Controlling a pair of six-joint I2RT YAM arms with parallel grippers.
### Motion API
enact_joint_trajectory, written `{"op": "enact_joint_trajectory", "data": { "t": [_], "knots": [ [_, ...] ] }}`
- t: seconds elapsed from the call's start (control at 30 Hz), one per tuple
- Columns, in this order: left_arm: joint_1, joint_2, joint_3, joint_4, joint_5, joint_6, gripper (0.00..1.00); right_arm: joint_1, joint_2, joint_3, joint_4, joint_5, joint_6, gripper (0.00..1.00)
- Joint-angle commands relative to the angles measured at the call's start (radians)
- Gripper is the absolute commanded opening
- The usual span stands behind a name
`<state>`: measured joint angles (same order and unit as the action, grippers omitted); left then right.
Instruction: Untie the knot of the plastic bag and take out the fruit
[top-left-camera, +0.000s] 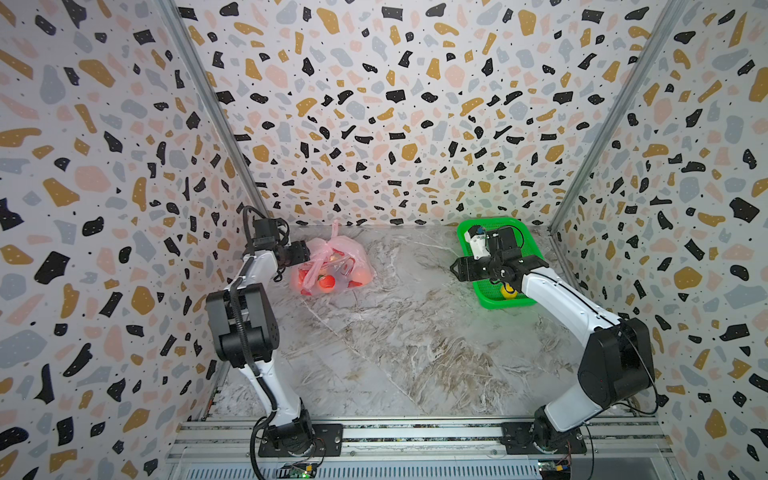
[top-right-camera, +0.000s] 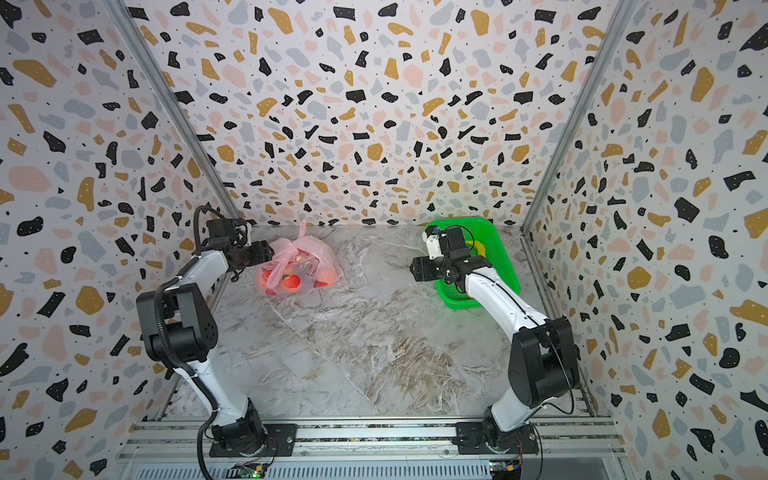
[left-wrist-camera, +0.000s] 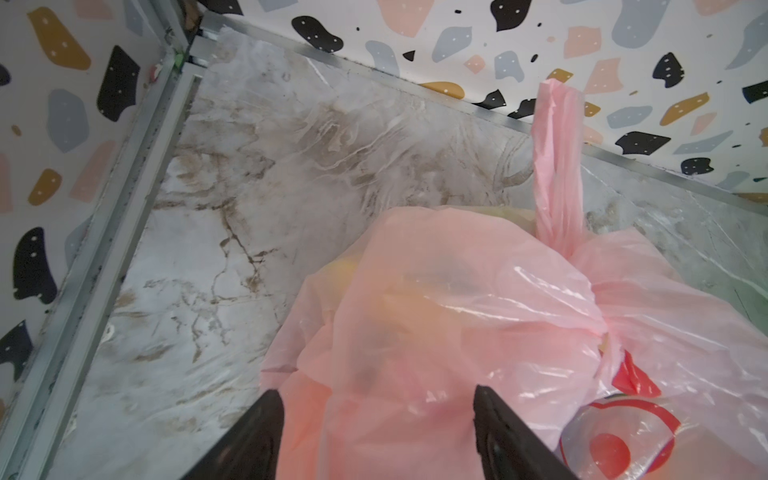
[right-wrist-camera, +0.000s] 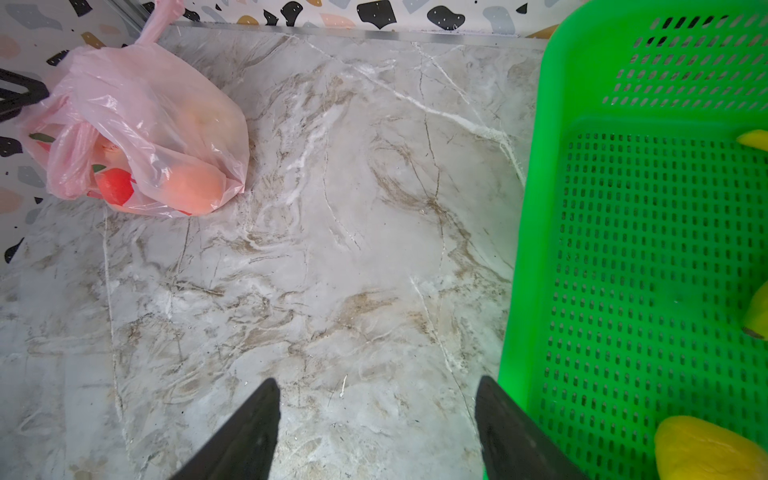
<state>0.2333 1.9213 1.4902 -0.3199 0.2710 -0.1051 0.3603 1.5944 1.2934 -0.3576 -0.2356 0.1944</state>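
Bag of pink film lies on the tabletop at the far left, close to the back wall. It is well apart from the green basket, which stands at the far right. The knot is not undone: in the left wrist view the film is gathered there in 1 tight bunch. 1 handle strip stands upright near it. Fruit shows as orange shapes through the film, inside the bag. Yellow fruit lies in the basket, 3 pieces in the right wrist view.

Left hand is at the left side of the bag. It is open, its 2 fingers stand apart and a bulge of film fills the space between them. Whether the fingers press the film, I cannot tell. Right hand is open too and holds nothing. It hangs over bare tabletop, just beside the left wall of the basket, and points toward the bag.
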Motion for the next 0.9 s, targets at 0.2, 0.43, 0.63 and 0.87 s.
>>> {"op": "enact_joint_trajectory", "data": {
  "t": [0.2,0.43,0.63,0.87],
  "knots": [
    [-0.008,-0.035,-0.117,0.071,0.088,-0.043,0.56,0.002,-0.013,0.027,0.02,-0.016,0.0,0.75],
    [-0.027,-0.099,-0.156,0.098,0.051,-0.07,0.15,0.002,-0.042,-0.002,0.029,-0.004,0.001,0.75],
    [-0.106,-0.164,-0.202,0.066,0.067,-0.066,0.0,0.003,-0.054,-0.032,0.041,-0.02,0.01,0.75],
    [-0.22,-0.309,-0.35,0.082,0.138,-0.099,0.0,0.003,-0.083,-0.049,0.03,-0.027,0.003,0.75]
  ]
}}
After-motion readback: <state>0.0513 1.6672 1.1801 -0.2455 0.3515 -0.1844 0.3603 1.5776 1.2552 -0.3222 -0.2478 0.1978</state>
